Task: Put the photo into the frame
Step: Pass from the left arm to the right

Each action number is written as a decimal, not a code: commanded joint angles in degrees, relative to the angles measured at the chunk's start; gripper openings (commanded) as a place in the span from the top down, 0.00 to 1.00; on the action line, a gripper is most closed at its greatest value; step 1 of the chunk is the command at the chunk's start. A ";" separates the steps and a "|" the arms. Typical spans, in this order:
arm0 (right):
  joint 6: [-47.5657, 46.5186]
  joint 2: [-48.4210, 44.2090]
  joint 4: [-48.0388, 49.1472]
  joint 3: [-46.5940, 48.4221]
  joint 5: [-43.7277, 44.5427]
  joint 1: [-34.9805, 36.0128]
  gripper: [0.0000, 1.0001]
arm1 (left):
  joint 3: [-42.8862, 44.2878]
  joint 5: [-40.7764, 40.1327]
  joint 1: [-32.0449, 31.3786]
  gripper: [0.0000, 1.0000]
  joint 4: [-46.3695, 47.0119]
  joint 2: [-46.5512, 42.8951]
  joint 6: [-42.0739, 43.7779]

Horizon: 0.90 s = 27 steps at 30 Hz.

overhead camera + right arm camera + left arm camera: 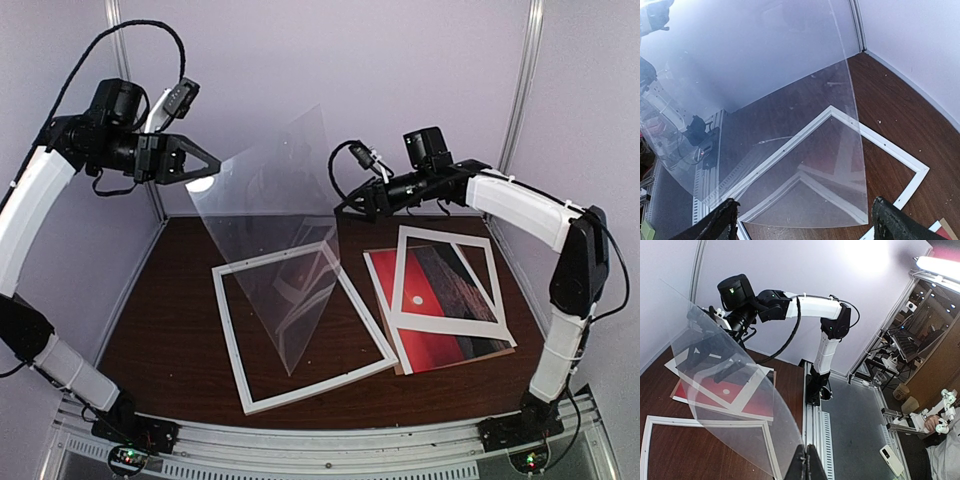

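My left gripper (213, 161), raised at the far left, is shut on one corner of a clear sheet (285, 230). The sheet hangs tilted, its lowest corner over the frame (318, 386), a white rectangle lying flat and empty on the table. In the left wrist view my gripper (807, 454) pinches the sheet's edge (730, 390). The red photo (432, 346) lies to the right of the frame, under a white mat (455, 326). My right gripper (346, 206) is open and empty by the sheet's right edge. In the right wrist view it (804, 212) faces the sheet (790, 125) and the frame (902, 156).
The table is dark brown wood (170, 300). Grey walls close off the back and both sides. An aluminium rail (330, 450) with both arm bases runs along the near edge. A brown board edge shows under the photo.
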 commanded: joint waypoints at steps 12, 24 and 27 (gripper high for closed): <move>-7.23 -0.73 -5.76 6.85 -2.36 -0.18 0.07 | -0.52 5.76 -0.36 1.00 7.07 -4.26 -2.94; -7.05 4.07 -6.61 13.40 -5.87 -0.18 0.07 | -2.89 8.01 -0.45 1.00 10.26 -5.30 -4.85; -6.96 4.44 -6.53 13.89 -7.48 -0.23 0.07 | -3.25 7.91 -0.42 1.00 10.52 -5.32 -4.84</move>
